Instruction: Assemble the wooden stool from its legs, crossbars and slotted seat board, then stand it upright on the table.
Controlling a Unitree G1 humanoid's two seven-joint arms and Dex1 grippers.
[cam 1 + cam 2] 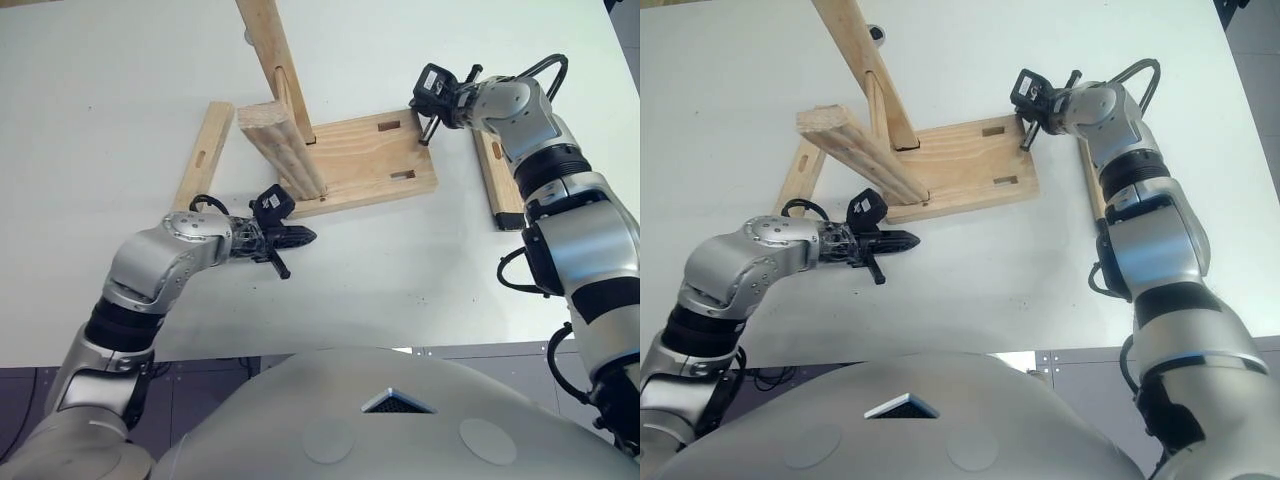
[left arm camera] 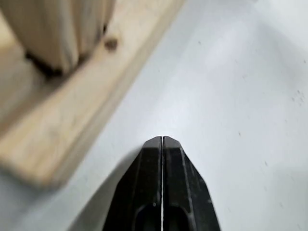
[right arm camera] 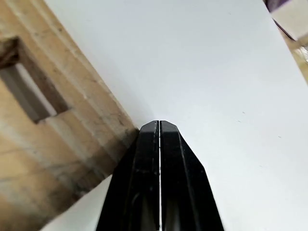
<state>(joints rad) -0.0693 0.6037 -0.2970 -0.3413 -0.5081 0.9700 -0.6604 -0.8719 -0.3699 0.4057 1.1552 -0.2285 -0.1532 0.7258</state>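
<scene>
The slotted seat board (image 1: 365,152) lies flat on the white table. Two legs stand in it: a near one (image 1: 285,145) leaning towards me and a far one (image 1: 263,45), with a crossbar (image 1: 291,95) between them. Two slots (image 1: 389,126) on the board's right side are open. My left gripper (image 1: 308,236) is shut and empty, just in front of the board's near edge (image 2: 72,130) by the near leg's foot. The right gripper (image 1: 425,140) is shut and empty, its tips at the board's far right corner (image 3: 96,139).
A loose slotted leg (image 1: 203,155) lies left of the board. Another loose leg (image 1: 497,185) lies to the right, partly under my right arm. The table's front edge (image 1: 330,352) runs close below my left arm.
</scene>
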